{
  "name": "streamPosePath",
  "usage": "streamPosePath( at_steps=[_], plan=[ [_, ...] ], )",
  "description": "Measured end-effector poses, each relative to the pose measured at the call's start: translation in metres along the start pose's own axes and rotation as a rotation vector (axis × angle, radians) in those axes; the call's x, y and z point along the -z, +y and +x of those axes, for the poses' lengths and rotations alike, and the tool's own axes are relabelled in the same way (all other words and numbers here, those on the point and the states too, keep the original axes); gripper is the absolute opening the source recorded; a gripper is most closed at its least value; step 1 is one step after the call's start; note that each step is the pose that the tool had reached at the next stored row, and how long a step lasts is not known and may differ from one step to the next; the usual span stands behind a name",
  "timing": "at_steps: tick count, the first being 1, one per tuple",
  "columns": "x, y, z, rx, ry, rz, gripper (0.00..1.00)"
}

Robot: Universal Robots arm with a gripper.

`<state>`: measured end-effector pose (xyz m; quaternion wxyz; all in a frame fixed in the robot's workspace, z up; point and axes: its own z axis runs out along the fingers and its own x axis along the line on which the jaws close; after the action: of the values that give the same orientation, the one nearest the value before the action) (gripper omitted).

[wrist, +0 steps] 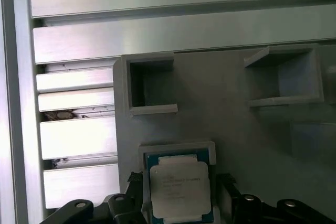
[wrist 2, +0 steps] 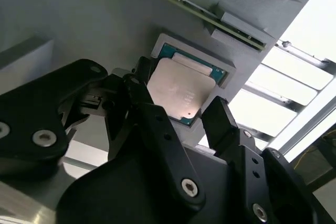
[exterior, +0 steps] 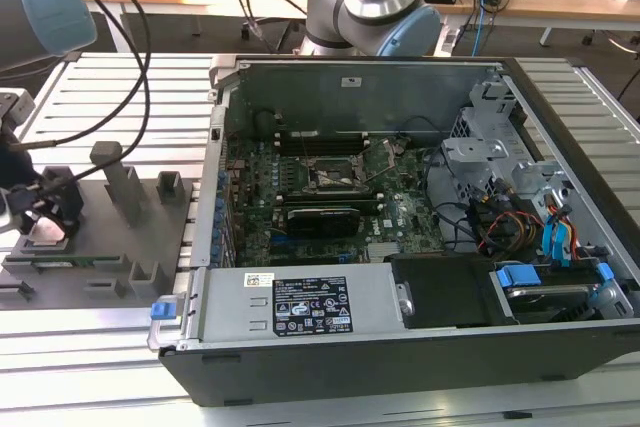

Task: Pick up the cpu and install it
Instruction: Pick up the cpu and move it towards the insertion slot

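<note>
**Q:** How does the gripper (wrist 2: 178, 100) stand?

**A:** Jaws spread, holding nothing. Its black fingers (wrist 2: 152, 116) flank the cpu (wrist 2: 178, 88), one on either side. Contact with its edges cannot be told.

**Q:** Where does the cpu lie?

**A:** Flat, metal top up, in a square recess of the grey fixture plate (wrist: 236, 124). The plate rests on the slatted table (exterior: 180, 97), at the exterior view's left of the open computer case (exterior: 300, 312).

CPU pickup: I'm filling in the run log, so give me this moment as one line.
phase: pre-grasp | gripper: open, straddling cpu | cpu: flat in grey fixture recess, not lifted
</note>
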<state>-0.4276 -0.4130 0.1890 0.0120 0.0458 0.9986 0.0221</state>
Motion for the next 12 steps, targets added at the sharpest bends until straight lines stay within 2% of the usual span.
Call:
streamPosePath(
  at_steps=[12],
  plan=[
    [-0.0011, -0.0001, 0.0, 0.011, 0.0005, 0.0, 0.66]
  ],
)
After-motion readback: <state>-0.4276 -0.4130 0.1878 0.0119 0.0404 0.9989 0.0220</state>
